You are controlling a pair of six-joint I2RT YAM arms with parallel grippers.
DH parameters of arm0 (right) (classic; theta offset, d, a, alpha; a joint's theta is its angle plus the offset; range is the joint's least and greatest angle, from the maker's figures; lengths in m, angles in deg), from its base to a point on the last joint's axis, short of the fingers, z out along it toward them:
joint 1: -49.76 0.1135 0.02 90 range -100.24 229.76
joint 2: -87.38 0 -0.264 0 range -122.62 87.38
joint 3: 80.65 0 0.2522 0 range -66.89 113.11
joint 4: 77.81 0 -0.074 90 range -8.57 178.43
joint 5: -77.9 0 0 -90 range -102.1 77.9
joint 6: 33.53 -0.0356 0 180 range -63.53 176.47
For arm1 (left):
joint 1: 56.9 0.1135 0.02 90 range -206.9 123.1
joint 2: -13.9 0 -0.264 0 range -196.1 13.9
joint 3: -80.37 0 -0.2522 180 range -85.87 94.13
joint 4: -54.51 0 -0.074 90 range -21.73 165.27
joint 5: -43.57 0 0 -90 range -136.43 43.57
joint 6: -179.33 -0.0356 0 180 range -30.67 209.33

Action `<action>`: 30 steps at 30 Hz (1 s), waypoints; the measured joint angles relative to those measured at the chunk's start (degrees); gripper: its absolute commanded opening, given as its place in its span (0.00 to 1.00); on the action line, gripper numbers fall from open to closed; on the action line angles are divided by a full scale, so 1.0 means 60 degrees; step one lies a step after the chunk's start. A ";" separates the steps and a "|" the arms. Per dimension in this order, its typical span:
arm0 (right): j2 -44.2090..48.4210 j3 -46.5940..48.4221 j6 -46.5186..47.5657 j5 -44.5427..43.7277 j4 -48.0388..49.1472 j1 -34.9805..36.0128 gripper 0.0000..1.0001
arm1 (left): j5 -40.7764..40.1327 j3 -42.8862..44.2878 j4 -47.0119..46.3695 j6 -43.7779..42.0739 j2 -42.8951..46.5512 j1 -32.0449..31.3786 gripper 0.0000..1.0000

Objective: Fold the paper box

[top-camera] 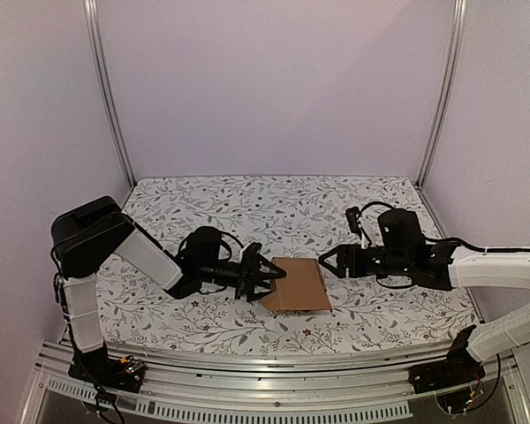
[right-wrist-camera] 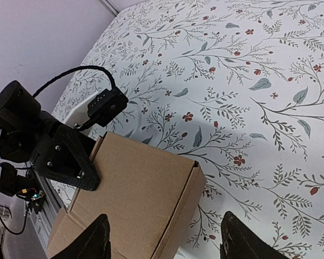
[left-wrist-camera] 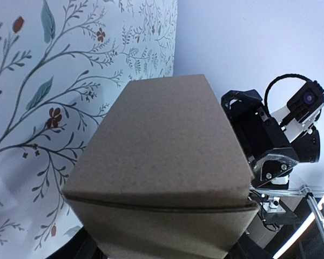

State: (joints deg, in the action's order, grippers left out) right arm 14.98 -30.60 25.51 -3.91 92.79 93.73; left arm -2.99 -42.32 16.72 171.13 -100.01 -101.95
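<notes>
The box [top-camera: 299, 284] is held up above the desk [top-camera: 247, 208], near the front edge, between the two hands. It looks partly folded, with a flat top and a fold line along one side.

The left hand [top-camera: 268, 275] is at the box's left side. One of its fingers [right-wrist-camera: 70, 162] touches the box at a corner there. The hand is squeezing the box, not just resting on it.

A little farther back, the right hand [top-camera: 328, 261] is just beside the box's right edge. Its fingers [right-wrist-camera: 99, 241] are spread wide apart, and it holds nothing.

I think the step now is for the right hand to push a side shut. To do it well, the left hand should hold the box so it does not slide. The right hand should come in slowly and press on the loose edge, not the middle. Then the card bends at the fold line and does not crumple.
</notes>
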 measured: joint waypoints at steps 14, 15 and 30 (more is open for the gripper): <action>0.1920 0.0339 0.5340 0.1610 -0.0153 0.0645 0.99 | 0.2033 -0.1934 -0.3661 0.3432 0.1027 0.0936 0.11; 0.2000 0.0339 0.5854 0.1679 -0.0153 0.0798 0.99 | 0.2175 -0.2069 -0.3716 0.3588 0.1126 0.0987 0.09; 0.1938 0.0018 1.2743 -0.1282 0.0976 0.4492 0.99 | 0.4204 -0.2656 -0.4065 0.5140 0.2834 0.1599 0.00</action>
State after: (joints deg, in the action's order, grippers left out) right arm 26.61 -30.49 101.97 -11.60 98.65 120.68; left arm 22.24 -58.26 -7.67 201.97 -83.00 -92.36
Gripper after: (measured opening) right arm 0.989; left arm 0.615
